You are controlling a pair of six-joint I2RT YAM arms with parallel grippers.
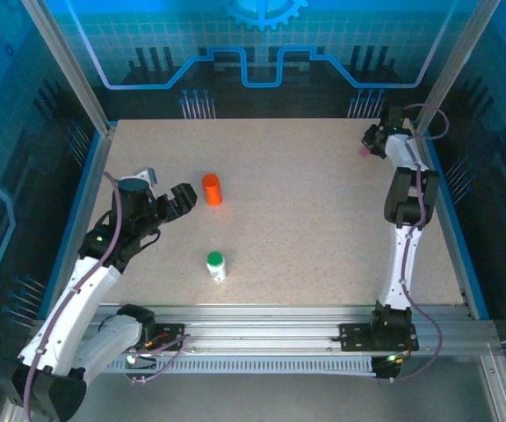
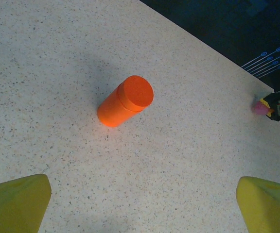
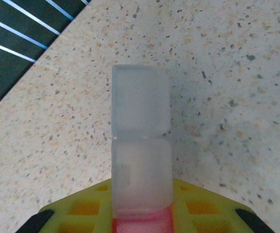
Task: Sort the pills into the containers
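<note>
Left tool (image 1: 181, 200) is wide open, with my arm held high at 9 o'clock of the desk (image 1: 306, 229). It's aimed at the orange bottle (image 1: 211, 189), upright at 10, probably lining up a grab. White bottle (image 1: 216, 265) stands at 7, clear of both arms. Right arm is stretched out to 2 o'clock, right tool (image 1: 374, 141) pinched low on the vial (image 3: 141, 145), likely to haul it in from the corner.

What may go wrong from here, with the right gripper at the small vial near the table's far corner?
The right gripper seems to grip the vial only at one end; it may tilt or slip out when lifted.
The table edge is close beside it, so a dropped vial might roll off.
The orange bottle stands upright before the open left gripper; a careless approach may topple it.
</note>
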